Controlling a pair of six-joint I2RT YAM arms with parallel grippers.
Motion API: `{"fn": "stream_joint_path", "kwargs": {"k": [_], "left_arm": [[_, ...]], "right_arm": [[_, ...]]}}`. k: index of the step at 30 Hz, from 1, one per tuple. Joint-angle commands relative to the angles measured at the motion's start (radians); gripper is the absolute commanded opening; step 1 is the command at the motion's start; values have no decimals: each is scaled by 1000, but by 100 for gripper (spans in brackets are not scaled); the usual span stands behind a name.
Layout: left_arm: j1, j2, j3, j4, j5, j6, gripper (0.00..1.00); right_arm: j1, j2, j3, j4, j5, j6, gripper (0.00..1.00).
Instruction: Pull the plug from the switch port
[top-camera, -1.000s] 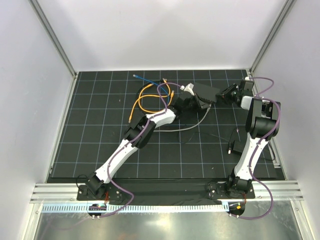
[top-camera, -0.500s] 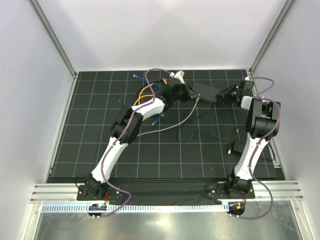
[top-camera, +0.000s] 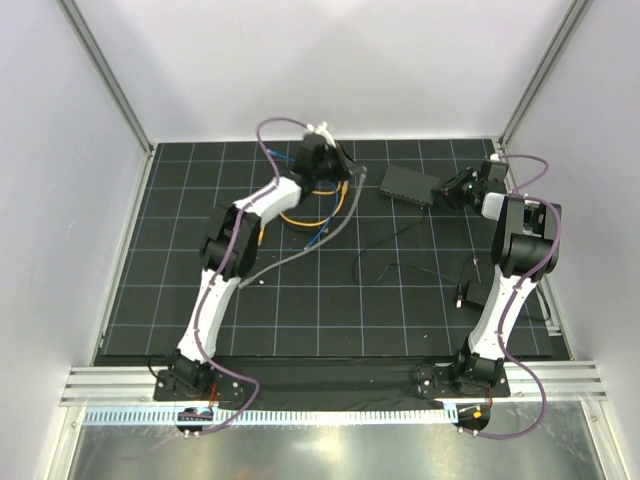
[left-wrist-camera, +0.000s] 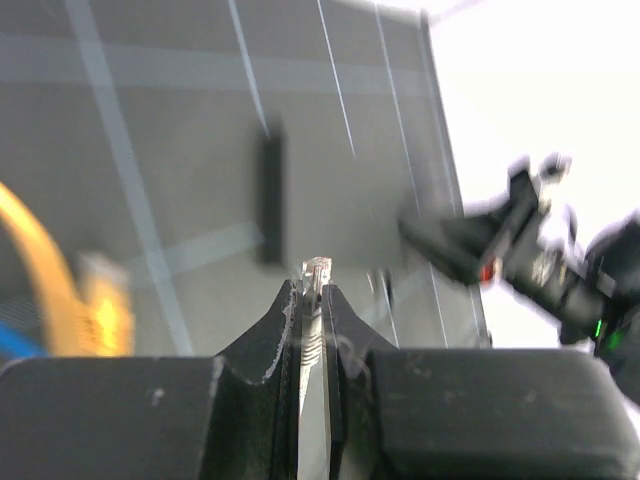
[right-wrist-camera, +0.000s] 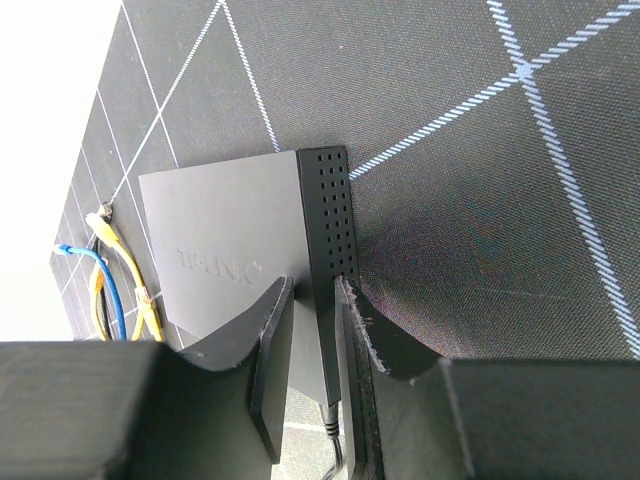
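We see that the left pincer (left-wrist-camera: 310, 292) has swung left, now well apart from the switch (top-camera: 408, 184), its jaws closed on the freed plug (left-wrist-camera: 316, 270). The right pincer (right-wrist-camera: 312, 290), at the switch's right end, clamps its edge; the switch lies on the table (top-camera: 180, 300)

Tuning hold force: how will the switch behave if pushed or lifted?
Probably light and rigid: the switch is a thin, flat box. The right gripper pinches only one narrow edge, so it may pivot under side load. Flat faces make rolling unlikely; sliding on the mat seems likelier.
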Motion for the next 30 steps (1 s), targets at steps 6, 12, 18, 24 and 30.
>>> {"fn": "stream_joint_path", "kwargs": {"k": [6, 12, 18, 24, 30], "left_arm": [[134, 74, 213, -66, 38, 83, 2], [162, 85, 193, -25, 1, 95, 24], [170, 60, 211, -52, -32, 133, 54], [127, -36, 122, -42, -16, 190, 100], [-51, -156, 67, -175, -165, 432, 99]], "right_arm": [[-11, 15, -27, -40, 41, -17, 29], [-10, 18, -27, -37, 39, -17, 29], [-10, 12, -24, -46, 47, -27, 30], [-11, -56, -63, -57, 93, -54, 37], [-11, -151, -132, -61, 110, -79, 43]]}}
